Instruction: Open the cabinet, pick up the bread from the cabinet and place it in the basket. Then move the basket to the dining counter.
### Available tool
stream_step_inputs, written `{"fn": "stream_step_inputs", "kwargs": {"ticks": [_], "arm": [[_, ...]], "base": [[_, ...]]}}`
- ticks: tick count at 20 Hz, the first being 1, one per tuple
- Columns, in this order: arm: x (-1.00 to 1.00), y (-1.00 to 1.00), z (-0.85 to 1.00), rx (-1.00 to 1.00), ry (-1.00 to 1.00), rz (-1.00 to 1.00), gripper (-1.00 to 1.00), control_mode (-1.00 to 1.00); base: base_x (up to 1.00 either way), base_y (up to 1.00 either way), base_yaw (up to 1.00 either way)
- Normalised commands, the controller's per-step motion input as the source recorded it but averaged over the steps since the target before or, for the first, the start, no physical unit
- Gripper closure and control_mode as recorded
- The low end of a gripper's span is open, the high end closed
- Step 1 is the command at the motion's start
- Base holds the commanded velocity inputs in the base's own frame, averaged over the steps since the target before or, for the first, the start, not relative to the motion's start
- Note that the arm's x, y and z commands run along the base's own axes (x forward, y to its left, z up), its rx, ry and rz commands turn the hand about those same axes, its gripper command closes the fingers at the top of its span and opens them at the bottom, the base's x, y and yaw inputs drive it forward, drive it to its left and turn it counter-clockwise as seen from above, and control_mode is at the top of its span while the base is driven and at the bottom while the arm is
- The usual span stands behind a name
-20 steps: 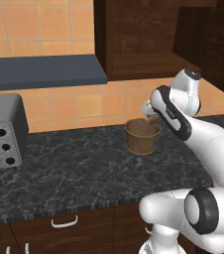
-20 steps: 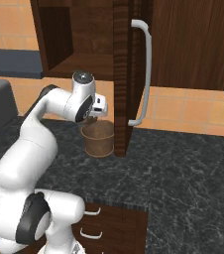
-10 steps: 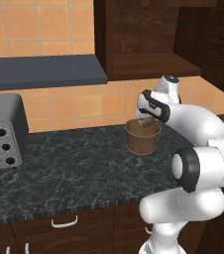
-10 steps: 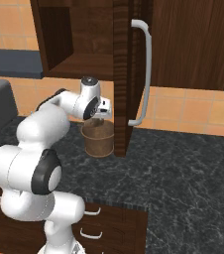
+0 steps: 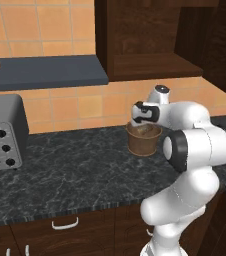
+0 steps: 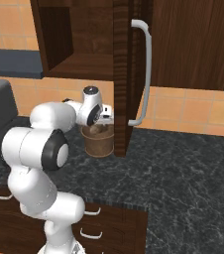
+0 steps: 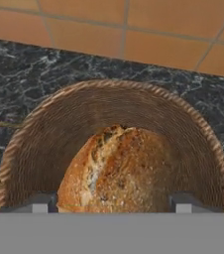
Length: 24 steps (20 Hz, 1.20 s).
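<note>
The gripper point(image 7: 109, 203) hangs just over the basket point(image 7: 84, 114) with its jaws wide apart — holding the bread. The bread point(image 7: 116, 171) is being lowered into the basket, on the dark counter point(image 5: 75, 175). Behind stands the cabinet point(image 6: 129, 64), door open.

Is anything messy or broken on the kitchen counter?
Nothing looks spilled or broken. The bread is being lowered into the basket, which stands upright on the dark counter. The one thing left hanging is the cabinet, whose door is swung wide open above the counter. The tool grips the bread.
</note>
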Motion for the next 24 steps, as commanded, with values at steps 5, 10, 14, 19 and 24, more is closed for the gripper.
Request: {"fn": "stream_step_inputs", "kwargs": {"ticks": [5,10,14,19,24], "arm": [[0.34,-0.05,-0.40,-0.03,0.00,0.00,1.00,-1.00],[0.00,-0.02,-0.01,0.00,-0.02,0.00,-1.00,-1.00],[-0.41,0.50,0.62,-0.03,0.00,0.00,-1.00,-1.00],[-0.21,0.71,-0.05,-0.06,0.06,0.06,-1.00,-1.00],[0.10,0.05,-0.65,-0.14,0.17,0.04,-1.00,-1.00]], "base": [[0.00,0.00,0.00],[0.00,0.00,0.00],[0.00,0.00,0.00],[0.00,0.00,0.00],[0.00,0.00,0.00]]}}
